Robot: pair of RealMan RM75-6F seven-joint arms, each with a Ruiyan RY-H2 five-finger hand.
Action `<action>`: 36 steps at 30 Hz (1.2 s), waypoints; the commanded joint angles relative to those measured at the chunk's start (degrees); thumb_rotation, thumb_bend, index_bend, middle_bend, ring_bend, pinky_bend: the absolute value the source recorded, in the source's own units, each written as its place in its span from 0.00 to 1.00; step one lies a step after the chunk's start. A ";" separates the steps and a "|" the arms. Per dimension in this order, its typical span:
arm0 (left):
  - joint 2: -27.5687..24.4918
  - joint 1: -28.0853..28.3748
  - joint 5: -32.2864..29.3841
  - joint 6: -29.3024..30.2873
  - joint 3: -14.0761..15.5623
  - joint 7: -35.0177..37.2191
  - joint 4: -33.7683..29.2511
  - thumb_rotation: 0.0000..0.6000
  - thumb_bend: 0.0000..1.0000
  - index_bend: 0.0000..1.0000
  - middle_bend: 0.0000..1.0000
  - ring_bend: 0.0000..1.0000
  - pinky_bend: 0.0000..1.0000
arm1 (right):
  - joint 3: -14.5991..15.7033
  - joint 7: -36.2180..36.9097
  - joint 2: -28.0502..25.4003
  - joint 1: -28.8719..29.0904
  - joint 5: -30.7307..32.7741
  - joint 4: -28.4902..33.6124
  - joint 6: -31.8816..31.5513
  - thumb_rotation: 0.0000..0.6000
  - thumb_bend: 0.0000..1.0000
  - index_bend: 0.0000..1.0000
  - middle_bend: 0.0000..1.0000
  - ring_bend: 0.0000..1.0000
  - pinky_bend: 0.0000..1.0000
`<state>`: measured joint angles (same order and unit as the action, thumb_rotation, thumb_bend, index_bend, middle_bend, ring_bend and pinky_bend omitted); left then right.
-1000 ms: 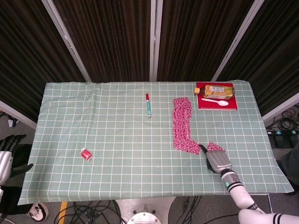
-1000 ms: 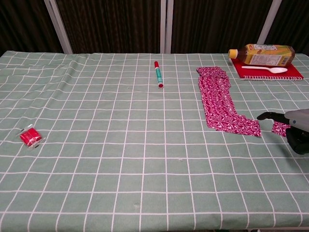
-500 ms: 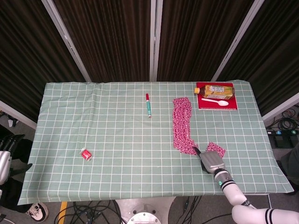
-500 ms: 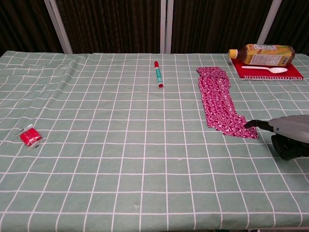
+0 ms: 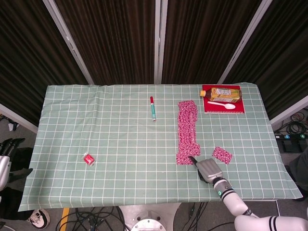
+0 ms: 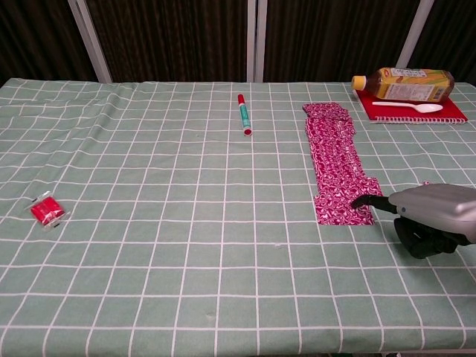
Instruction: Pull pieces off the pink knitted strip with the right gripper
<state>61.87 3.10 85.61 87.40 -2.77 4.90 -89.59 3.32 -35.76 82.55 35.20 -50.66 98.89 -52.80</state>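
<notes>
One pink patterned card (image 5: 222,154) lies apart. The right hand (image 5: 207,169) touches the near end of the long row of pink patterned cards on the worktop; its grasp is unclear. A sliding fingertip would move single cards out of the row.

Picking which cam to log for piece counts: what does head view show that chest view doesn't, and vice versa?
Head view only: the single pink card lying apart, right of the row's near end; the left hand off the table's left edge; the floor and cables below.

Chest view only: nothing extra, just a lower angle on the right hand, a fingertip at the row's near end.

Both: row of pink patterned cards, right hand, marker, small red packet, bottle and white spoon on the red notebook, checked tablecloth.
</notes>
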 commanded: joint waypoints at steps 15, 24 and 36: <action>-1.34 -1.07 -0.64 1.28 -0.31 1.13 0.05 1.00 0.10 0.15 0.16 0.10 0.17 | 0.00 -7.26 5.02 5.01 3.77 3.22 -1.10 1.00 0.95 0.05 0.90 0.80 0.73; -1.55 -0.88 -0.52 1.09 -0.46 0.83 -0.48 1.00 0.10 0.15 0.16 0.10 0.17 | 0.71 -10.17 6.47 7.20 4.52 5.49 -2.07 1.00 0.95 0.05 0.90 0.80 0.73; -1.48 -1.33 -0.21 1.43 -0.16 1.63 0.34 1.00 0.10 0.15 0.16 0.10 0.17 | 3.13 -2.37 -1.38 -0.68 -17.14 9.54 -18.73 1.00 0.94 0.07 0.90 0.80 0.73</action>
<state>60.31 1.64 85.30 88.89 -3.02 6.44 -89.41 5.27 -42.15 84.41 38.30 -60.15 107.95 -65.21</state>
